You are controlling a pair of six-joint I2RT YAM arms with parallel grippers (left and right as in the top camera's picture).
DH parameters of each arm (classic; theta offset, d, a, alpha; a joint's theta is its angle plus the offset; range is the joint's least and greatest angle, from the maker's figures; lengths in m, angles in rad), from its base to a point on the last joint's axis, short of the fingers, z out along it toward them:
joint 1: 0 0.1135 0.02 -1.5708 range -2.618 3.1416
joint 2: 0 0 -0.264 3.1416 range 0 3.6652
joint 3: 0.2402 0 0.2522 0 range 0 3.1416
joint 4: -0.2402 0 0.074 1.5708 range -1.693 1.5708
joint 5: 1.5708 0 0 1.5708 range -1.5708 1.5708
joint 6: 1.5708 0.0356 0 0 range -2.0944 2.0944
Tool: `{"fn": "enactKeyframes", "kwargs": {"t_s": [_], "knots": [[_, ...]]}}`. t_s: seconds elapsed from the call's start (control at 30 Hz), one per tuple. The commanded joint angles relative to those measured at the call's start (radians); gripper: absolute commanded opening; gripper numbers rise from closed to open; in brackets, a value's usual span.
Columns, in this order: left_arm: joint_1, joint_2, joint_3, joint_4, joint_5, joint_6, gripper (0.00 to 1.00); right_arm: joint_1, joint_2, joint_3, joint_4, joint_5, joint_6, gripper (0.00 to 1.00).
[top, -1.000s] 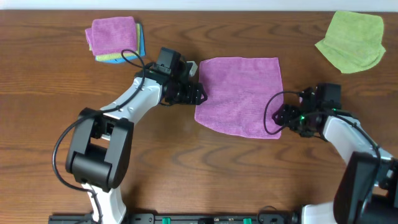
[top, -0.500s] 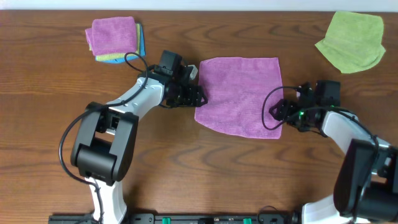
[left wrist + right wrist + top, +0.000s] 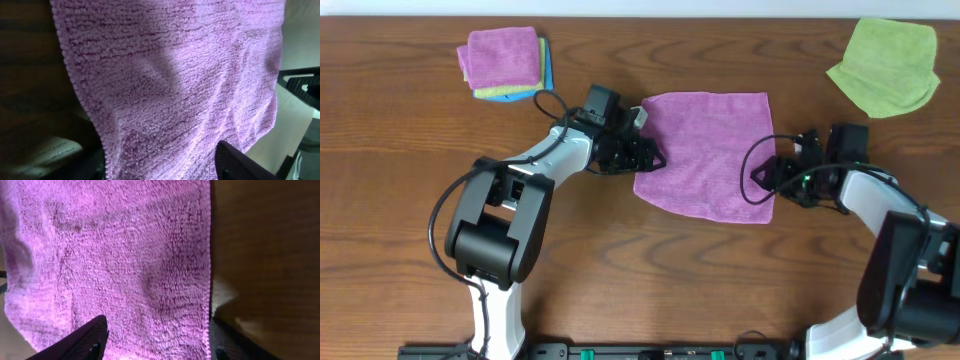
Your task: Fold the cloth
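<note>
The purple cloth (image 3: 708, 152) lies spread flat on the table's middle. My left gripper (image 3: 648, 157) is at its left edge, low over the table. In the left wrist view the cloth (image 3: 170, 75) fills the frame, and the left gripper (image 3: 160, 170) is open with the cloth's edge between its fingers. My right gripper (image 3: 770, 176) is at the cloth's right edge. In the right wrist view the right gripper (image 3: 155, 345) is open, one finger over the cloth (image 3: 120, 255) and one over bare wood. I cannot make out the white tag.
A neat stack of folded cloths (image 3: 505, 62), purple on top of green and blue, sits at the back left. A lime-green cloth (image 3: 885, 66) lies at the back right. The wooden table (image 3: 650, 270) is bare in front.
The left gripper has moved right onto the cloth's left edge. The right gripper has moved left and slightly back onto the right edge. The cloth has not moved.
</note>
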State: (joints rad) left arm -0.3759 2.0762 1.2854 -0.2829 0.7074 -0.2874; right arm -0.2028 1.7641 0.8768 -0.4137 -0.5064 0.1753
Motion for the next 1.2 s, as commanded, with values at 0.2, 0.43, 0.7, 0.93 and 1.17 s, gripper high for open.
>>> {"fn": "enactKeyframes", "kwargs": {"t_s": [0.2,0.43,0.7,0.93,1.17], "knots": [[-0.003,0.042,-0.005,-0.003,0.004,-0.032,0.64,-0.019,0.090,-0.080,-0.055,0.124,-0.020,0.54],[-0.002,0.041,-0.005,-0.004,0.053,-0.037,0.58,-0.019,0.090,-0.080,-0.017,0.099,-0.020,0.53],[0.020,0.041,-0.005,-0.012,0.053,-0.054,0.59,-0.019,0.090,-0.080,-0.026,0.216,-0.020,0.59],[0.044,0.041,-0.005,-0.012,0.076,-0.054,0.59,-0.019,0.103,-0.080,0.022,0.152,-0.019,0.58],[0.044,0.041,-0.005,-0.021,0.076,-0.054,0.55,-0.019,0.142,-0.080,0.043,0.139,-0.019,0.57]]}}
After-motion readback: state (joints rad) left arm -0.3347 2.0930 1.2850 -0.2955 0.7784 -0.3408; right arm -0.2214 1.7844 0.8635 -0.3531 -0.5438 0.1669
